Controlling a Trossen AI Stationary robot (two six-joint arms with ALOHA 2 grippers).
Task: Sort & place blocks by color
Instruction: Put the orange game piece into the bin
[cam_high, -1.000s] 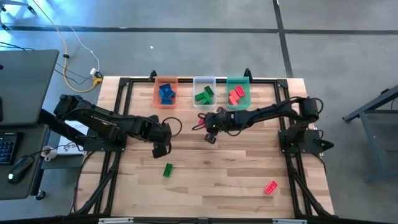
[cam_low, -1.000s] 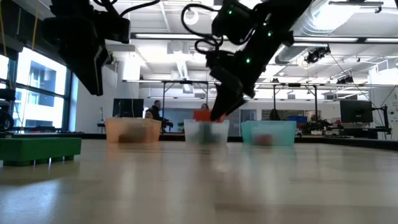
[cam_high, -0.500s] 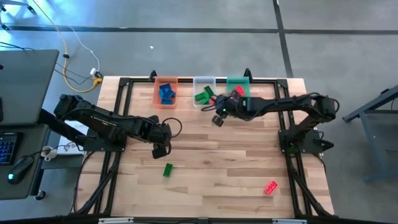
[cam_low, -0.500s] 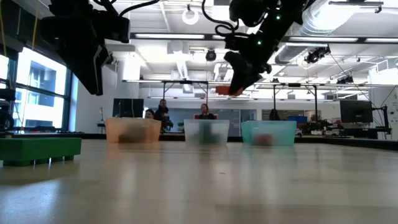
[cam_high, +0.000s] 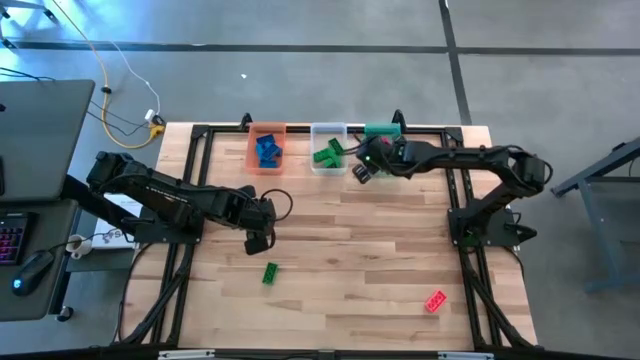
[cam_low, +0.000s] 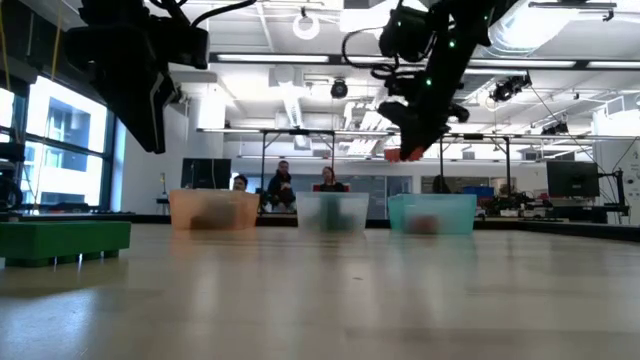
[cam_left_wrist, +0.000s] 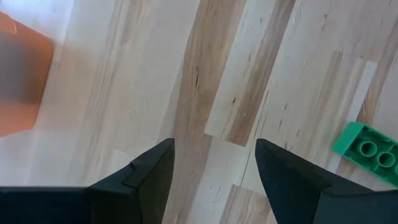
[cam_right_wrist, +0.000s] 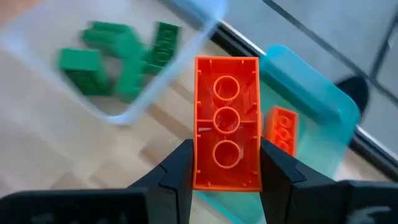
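You are looking at a pale wooden table (cam_high: 340, 260) of butted planks with visible grain, ringed by a black metal frame. Along its far edge three small translucent plastic bins are sitting in a row: an orange bin (cam_high: 266, 147) holding blue studded bricks (cam_high: 267, 150), a clear bin (cam_high: 327, 150) holding green bricks (cam_high: 328, 152), and a green bin (cam_high: 383, 131), which your right arm is largely covering in the high view.

Your right gripper (cam_right_wrist: 227, 171) is hanging above the near edge of the green bin, close to the clear one. Its fingers are closed to about a brick's width, pinching a red brick (cam_right_wrist: 227, 130) by its long sides, with the hollow underside and its three round tubes facing the wrist camera. Below it, another red brick (cam_right_wrist: 281, 130) is lying inside the green bin.

Your left gripper (cam_left_wrist: 214, 168) is hovering over bare wood in the table's left-middle, its fingers parted wide and holding nothing. A loose green brick (cam_high: 270, 272) is lying just beside it, toward the front edge. One more red brick (cam_high: 435, 300) is lying alone near the front right corner, well apart from both grippers.
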